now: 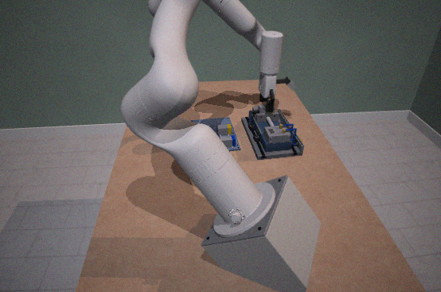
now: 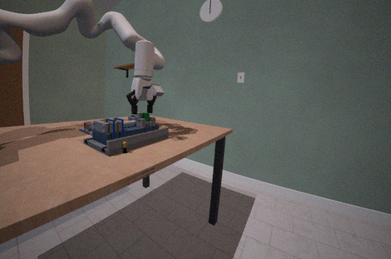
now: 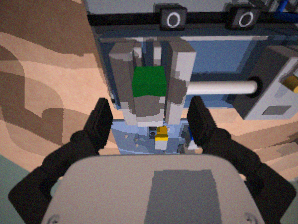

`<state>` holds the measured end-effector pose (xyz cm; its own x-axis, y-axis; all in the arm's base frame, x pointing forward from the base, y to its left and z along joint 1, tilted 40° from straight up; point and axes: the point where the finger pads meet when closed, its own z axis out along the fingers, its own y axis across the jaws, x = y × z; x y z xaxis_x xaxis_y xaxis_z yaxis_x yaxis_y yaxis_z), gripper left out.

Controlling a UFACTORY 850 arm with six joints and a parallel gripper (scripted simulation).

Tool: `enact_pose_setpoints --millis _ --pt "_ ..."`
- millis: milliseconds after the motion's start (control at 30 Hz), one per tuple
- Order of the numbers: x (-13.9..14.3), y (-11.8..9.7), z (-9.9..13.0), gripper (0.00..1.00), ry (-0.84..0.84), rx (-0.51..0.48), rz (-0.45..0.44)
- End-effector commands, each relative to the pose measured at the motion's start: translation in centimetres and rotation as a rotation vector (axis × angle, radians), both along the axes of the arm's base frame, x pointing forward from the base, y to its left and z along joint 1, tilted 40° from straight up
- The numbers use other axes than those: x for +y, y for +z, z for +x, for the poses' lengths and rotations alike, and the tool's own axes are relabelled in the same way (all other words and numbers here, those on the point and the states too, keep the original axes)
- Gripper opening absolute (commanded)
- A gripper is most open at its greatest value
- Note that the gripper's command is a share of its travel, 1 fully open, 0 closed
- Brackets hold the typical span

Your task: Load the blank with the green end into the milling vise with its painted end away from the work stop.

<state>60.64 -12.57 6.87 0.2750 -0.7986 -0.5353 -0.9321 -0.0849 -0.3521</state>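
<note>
- My fingers are spread as wide as they go and hold nothing; I see one black finger on each side of the vise (image 3: 150, 80) in the wrist view.
- The blank with the green end (image 3: 148, 82) sits down between the two grey jaw blocks, its green patch facing up at me.
- In the exterior view the green end (image 2: 146, 117) shows just under my fingertips (image 2: 134, 108), which hover above it without touching.
- A pale rod (image 3: 220, 87) runs from the right-hand jaw block to a dark grey block with hoses.
- From the top view, the vise's raised plate (image 1: 255, 148) lies on the counter (image 1: 342, 184), with the blue infeed plate (image 1: 235, 142) just beside it, partly hidden behind my arm.
- I can make out a yellow-marked blank (image 1: 229, 128) on the infeed plate; the rest there is too small to tell.
</note>
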Motion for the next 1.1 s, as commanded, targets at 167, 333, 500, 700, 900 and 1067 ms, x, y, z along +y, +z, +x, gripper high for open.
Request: enact_pose_setpoints --millis 167,333,500,700,900,1067 --pt "-0.11 0.12 0.04 1.00 -0.001 -0.001 -0.001" --pt "-0.20 0.24 0.00 1.00 -0.001 -0.001 -0.001" --pt "-0.27 0.33 -0.02 1.00 -0.001 -0.001 -0.001" --pt "-0.27 0.33 -0.02 1.00 -0.001 -0.001 -0.001" --pt "-0.38 0.46 -0.07 1.00 -0.001 -0.001 -0.001" --pt "-0.45 0.55 -0.09 1.00 -0.001 -0.001 -0.001"
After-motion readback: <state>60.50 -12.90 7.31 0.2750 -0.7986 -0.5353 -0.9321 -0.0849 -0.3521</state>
